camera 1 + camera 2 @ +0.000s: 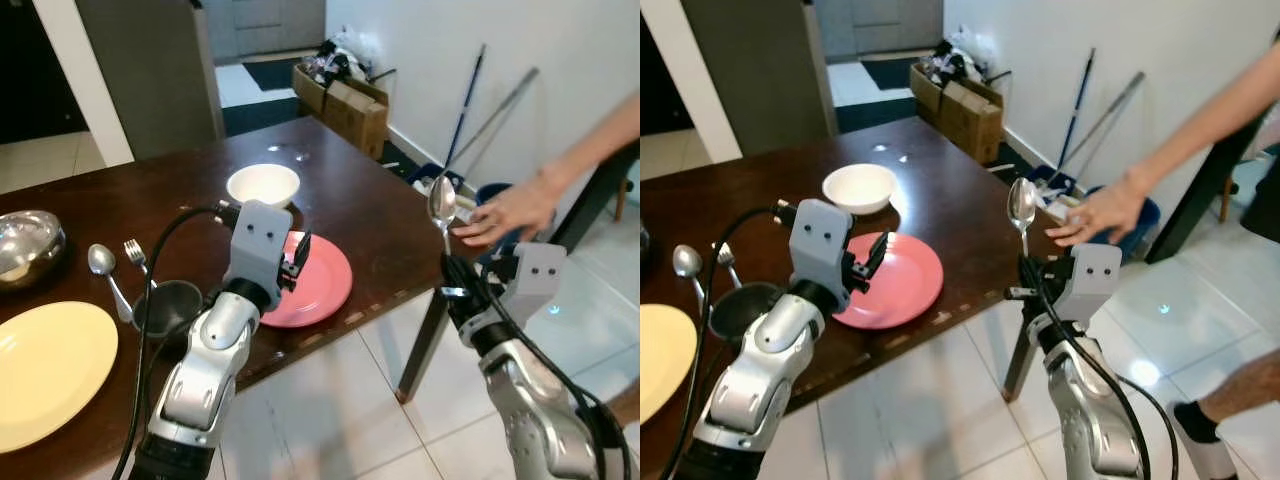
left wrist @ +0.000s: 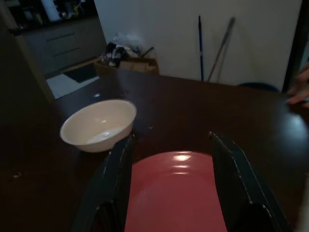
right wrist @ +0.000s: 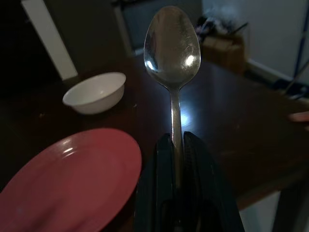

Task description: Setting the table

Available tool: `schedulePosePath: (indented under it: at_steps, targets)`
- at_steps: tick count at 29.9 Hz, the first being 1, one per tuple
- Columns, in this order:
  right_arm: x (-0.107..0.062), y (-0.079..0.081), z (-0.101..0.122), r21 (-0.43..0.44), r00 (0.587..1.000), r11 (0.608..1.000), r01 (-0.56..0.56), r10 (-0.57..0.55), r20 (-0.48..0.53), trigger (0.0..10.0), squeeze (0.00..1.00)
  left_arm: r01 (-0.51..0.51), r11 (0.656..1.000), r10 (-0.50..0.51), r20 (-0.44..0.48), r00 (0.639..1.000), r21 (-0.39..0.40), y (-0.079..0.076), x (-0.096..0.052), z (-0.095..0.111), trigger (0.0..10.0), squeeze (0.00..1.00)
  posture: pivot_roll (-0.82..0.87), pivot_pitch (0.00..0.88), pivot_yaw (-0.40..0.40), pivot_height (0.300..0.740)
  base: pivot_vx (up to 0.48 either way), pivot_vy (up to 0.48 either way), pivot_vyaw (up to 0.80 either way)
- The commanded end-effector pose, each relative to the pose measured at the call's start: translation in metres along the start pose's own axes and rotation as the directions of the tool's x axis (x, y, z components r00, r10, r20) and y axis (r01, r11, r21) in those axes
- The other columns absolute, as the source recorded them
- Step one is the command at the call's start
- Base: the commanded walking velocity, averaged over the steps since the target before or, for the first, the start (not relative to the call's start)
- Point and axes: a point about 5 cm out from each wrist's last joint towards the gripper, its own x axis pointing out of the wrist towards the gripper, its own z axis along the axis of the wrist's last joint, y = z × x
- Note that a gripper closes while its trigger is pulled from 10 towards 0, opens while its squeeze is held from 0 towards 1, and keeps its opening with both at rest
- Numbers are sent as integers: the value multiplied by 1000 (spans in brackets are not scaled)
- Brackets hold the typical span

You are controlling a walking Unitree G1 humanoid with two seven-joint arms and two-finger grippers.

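The right claw (image 1: 1023, 268) is clamped on the handle of a spoon (image 1: 1021, 207), which stands upright with its bowl at the top. It hangs off the near-right corner of the surface (image 1: 360, 190), beyond the edge and over the floor tiles. A person's hand (image 1: 1092, 214) reaches in just past the spoon, fingers resting near that corner.

To set the spoon down well, the right claw probably needs to travel inward over the surface and tip the spoon flat, laying it just beside the pink plate (image 1: 325, 285) rather than on it. It should wait for the hand to clear, since the hand lies close to that path. A low, slow release would keep the spoon from bouncing or sliding off the edge.

The left claw (image 1: 297, 262) hovers over the near rim of the pink plate, its fingers apart and holding nothing. The white bowl (image 1: 263, 184) sits just beyond it.

The right wrist view shows the grip itself: both fingers closed tight on the thin handle, spoon centred between them. The head views give what that one lacks, namely how far off the surface the claw is, and the second spoon (image 1: 103, 264), fork (image 1: 135, 254) and yellow plate (image 1: 45, 365) waiting to the left of the left arm.
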Motion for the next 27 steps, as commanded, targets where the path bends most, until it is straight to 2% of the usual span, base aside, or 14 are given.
schedulePosePath:
  at_steps: [1,4,8,9,12,18,21,27]
  targets:
    - [-3,-9,-7,-34,998,999,9,-11,-57,10000,0,7,1000,-7,-9,1000,0,-2,0,-2,10000,0,-80,0,97,740,480,0,0]
    - [-4,-13,-10,-57,997,998,9,-13,-76,10000,0,7,1000,-7,-9,1000,0,-2,0,-2,10000,0,-80,0,95,740,480,0,0]
    - [-4,-25,-10,-95,995,994,44,-52,-87,10000,0,7,1000,-7,-9,1000,1,-2,0,-2,10000,0,-79,0,95,740,480,0,0]
    - [-5,-35,-11,-115,992,991,64,-76,-100,10000,0,12,1000,-12,-5,1000,-2,-2,-1,-2,10000,0,-78,0,95,740,480,0,0]
    - [-6,-42,-14,-124,990,991,50,-66,-127,10000,0,24,1000,-24,-5,1000,-6,-3,-1,-2,10000,0,-78,0,100,740,470,0,0]
    - [-8,-44,-24,-140,978,989,-43,14,-206,10000,0,122,992,-122,-3,992,-10,-7,-6,-1,10000,0,-78,0,100,740,0,0,0]
    - [-10,-48,-34,-160,957,981,-107,58,-285,10000,0,246,969,-246,4,969,10,-6,-14,3,10000,0,-71,0,101,740,0,0,0]
    - [-8,-57,-42,-183,930,969,-169,95,-355,10000,0,291,956,-291,8,957,25,6,-18,12,10000,0,-56,0,108,740,0,0,0]
